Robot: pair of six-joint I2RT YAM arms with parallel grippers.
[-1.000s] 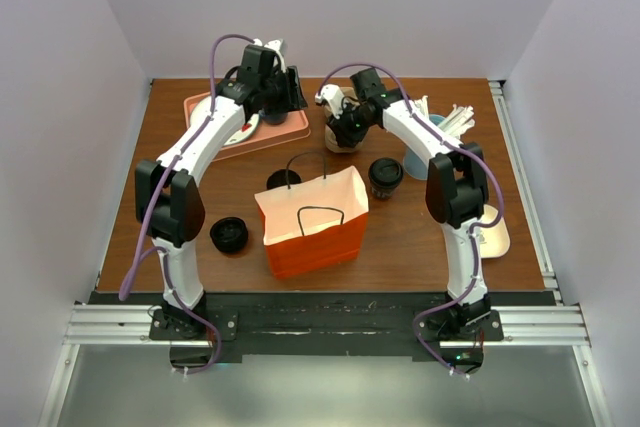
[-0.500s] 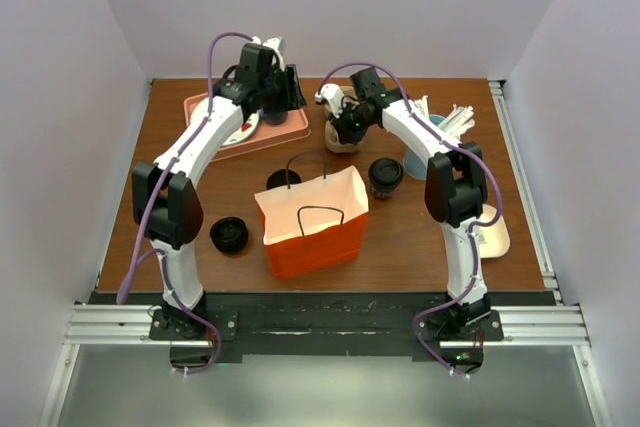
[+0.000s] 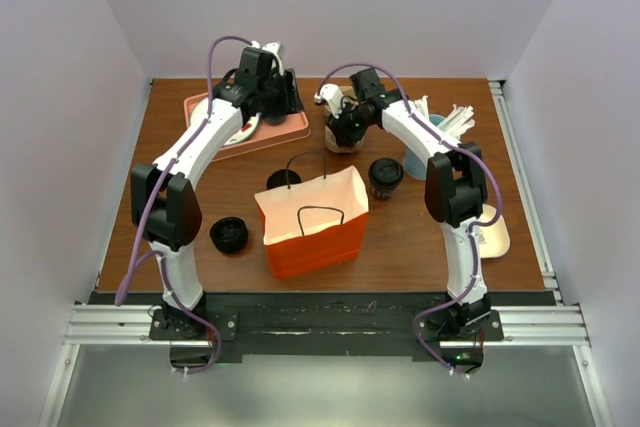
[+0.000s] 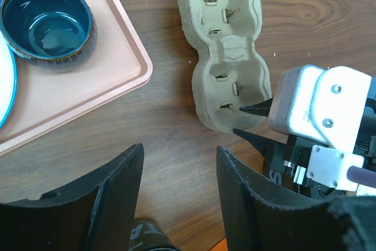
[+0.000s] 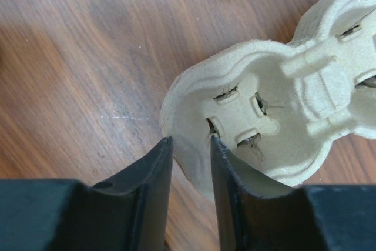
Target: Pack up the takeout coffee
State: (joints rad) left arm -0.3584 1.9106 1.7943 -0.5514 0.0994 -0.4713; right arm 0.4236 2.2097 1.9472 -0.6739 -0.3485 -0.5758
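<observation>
**Top view.** Orange paper bag (image 3: pixel 310 222) stands open at centre of the bench (image 3: pixel 400 242). The coffee cup (image 3: pixel 385 176), dark with a black lid, stands upright just right of the bag, apart from it, with nothing holding it. A second dark cup (image 3: pixel 283 180) sits behind the bag's upper left corner. A low black round piece (image 3: pixel 229 235) lies left of the bag. Both arms reach to the far side of the bench: left over the pink tray (image 3: pixel 285 134), right at the pulp cup carrier (image 3: pixel 341 144).

**Left wrist view.** Left fingers (image 4: pixel 111 204) are roughly half open with only bare bench between them, so they hold nothing. The blue mug (image 4: pixel 47 27) on the tray is at upper left, the carrier at top centre.

**Right wrist view.** Right fingers (image 5: pixel 158 174) straddle the carrier's near wall, one outside and one inside the well. The gap is narrow but they are parted, not pinched on the rim.

**Handling, judged.**
- The cup is paper: light, thin-walled, and it dents under a hard squeeze.
- The plastic lid is slick and could pop off.
- Whether the cup is full cannot be told, so treat it as spillable.
- Grip the side wall just under the lid rim with moderate force.
- Keep it upright when seating it in a carrier well or the bag.
</observation>
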